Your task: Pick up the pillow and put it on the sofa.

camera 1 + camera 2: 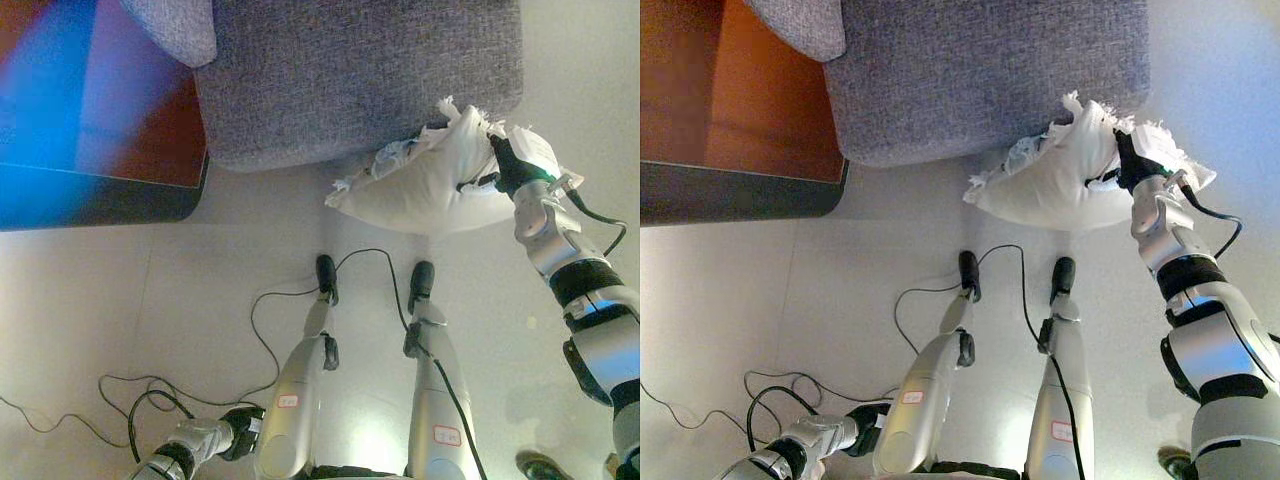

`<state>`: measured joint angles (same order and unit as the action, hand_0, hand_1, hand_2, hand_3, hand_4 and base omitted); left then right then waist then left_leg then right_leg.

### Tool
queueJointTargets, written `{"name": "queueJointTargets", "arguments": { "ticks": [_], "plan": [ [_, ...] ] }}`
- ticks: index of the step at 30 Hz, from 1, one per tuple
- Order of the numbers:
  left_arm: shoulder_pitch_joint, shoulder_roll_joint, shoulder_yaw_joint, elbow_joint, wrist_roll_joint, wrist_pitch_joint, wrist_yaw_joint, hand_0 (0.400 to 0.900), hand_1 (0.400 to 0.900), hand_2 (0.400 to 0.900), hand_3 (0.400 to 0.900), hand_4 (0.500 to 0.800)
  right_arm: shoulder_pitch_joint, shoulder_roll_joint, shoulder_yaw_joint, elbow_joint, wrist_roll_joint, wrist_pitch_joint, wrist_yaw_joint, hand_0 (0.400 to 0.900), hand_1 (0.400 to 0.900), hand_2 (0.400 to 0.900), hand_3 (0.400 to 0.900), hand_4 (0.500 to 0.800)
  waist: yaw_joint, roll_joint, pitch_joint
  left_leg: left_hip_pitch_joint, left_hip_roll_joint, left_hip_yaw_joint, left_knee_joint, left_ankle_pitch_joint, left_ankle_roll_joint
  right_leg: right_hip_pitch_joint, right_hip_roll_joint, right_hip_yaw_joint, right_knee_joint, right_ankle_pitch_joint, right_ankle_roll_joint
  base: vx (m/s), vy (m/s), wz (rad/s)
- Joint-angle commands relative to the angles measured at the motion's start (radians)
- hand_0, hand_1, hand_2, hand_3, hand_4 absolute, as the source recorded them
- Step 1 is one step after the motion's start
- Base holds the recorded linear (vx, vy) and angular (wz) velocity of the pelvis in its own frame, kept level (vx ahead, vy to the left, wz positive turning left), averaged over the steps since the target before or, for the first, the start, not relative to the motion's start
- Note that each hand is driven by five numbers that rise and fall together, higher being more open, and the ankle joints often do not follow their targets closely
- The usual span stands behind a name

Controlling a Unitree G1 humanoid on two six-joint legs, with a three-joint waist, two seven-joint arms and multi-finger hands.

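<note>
A white pillow (425, 185) with frilled edges rests on the floor just in front of the grey sofa (360, 70), its top corner against the seat's front edge. My right hand (507, 163) is open at the pillow's right side, dark fingers at the cloth; it also shows in the right eye view (1127, 165). My left hand (241, 431) hangs low at the lower left, far from the pillow, holding nothing.
A red-brown wooden table (760, 110) with a dark front edge stands left of the sofa. A grey cushion (175, 25) lies on the sofa's upper left corner. Pale floor (120, 300) spreads in front of the sofa.
</note>
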<state>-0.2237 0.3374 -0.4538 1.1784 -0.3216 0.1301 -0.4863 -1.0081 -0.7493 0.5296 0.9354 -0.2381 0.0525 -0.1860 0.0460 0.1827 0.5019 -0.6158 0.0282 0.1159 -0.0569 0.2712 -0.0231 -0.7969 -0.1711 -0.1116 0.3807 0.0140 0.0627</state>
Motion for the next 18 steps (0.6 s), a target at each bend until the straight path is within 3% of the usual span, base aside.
{"name": "queueJointTargets", "arguments": {
  "ticks": [1,18],
  "plan": [
    [-0.040,-0.033,-0.018,0.018,-0.043,0.034,-0.002,0.900,0.900,0.900,0.900,0.800,-0.128,-0.095,0.073,-0.078,0.039,-0.001,-0.002,0.400,0.400,0.400,0.400,0.500,0.025,0.033,0.018,-0.055,-0.022,-0.051,0.111,-0.121,-0.030,0.029,0.048,-0.043,-0.003,-0.054,0.008,0.00,0.000,0.00],
    [-0.028,-0.021,-0.021,0.016,-0.041,0.023,-0.002,0.900,0.900,0.900,0.900,0.800,-0.152,-0.098,0.064,-0.056,0.105,-0.004,0.001,0.400,0.400,0.400,0.400,0.500,0.034,0.026,0.018,-0.076,-0.021,-0.058,0.138,-0.128,-0.028,0.010,0.053,-0.046,0.023,-0.060,0.009,0.00,0.000,0.00]
  ]
}}
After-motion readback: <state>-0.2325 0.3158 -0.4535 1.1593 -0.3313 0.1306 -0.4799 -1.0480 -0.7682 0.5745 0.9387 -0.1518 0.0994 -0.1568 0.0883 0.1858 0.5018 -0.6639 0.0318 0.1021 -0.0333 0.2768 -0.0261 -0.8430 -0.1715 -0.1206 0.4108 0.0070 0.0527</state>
